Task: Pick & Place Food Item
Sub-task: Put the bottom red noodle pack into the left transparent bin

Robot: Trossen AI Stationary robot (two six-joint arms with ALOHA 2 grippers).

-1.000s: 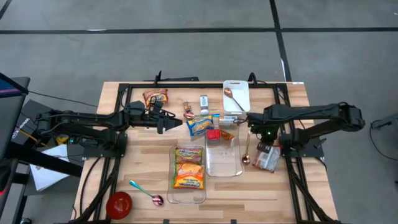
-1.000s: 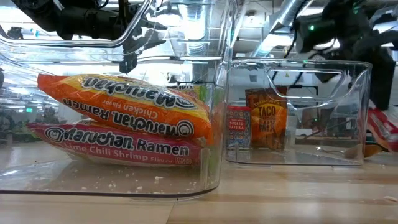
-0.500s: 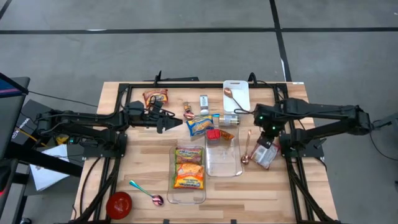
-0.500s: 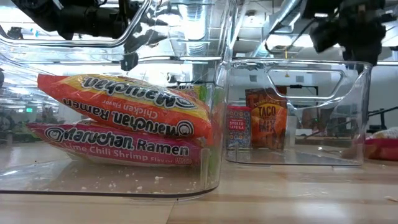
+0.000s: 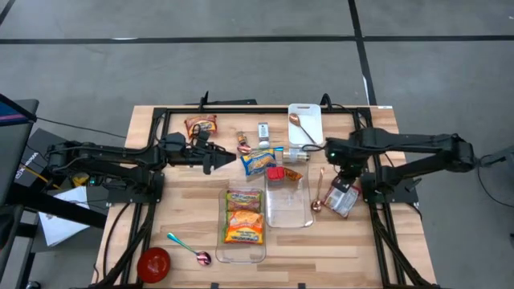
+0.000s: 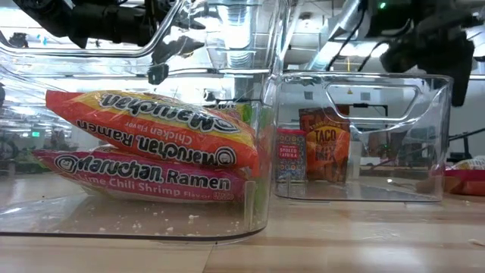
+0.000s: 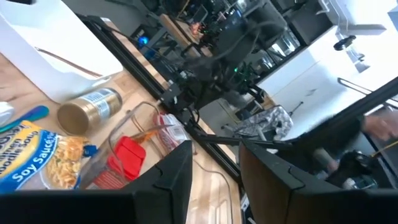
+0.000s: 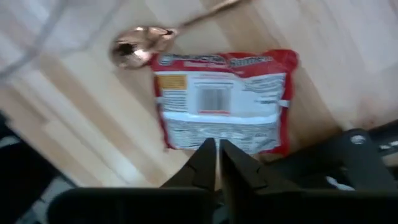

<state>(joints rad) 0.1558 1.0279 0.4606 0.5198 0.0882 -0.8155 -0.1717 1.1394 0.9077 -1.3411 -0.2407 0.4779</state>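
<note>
Right pincer (image 8: 217,155), fingers together and empty, hovers over the red packet (image 8: 221,99); left pincer (image 7: 214,165) stands part-open, seemingly empty.

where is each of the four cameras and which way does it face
High view: above the table, straight down; both arms, left gripper, right gripper over a red ramen packet.
Low view: table height, level through two clear bins; stacked Maruchan ramen packs; arms overhead.
Left wrist view: looks past its own fingers toward a gold can.
Right wrist view: looks down past shut fingers at the packet.
Shared: copper spoon in right wrist and high views.
</note>
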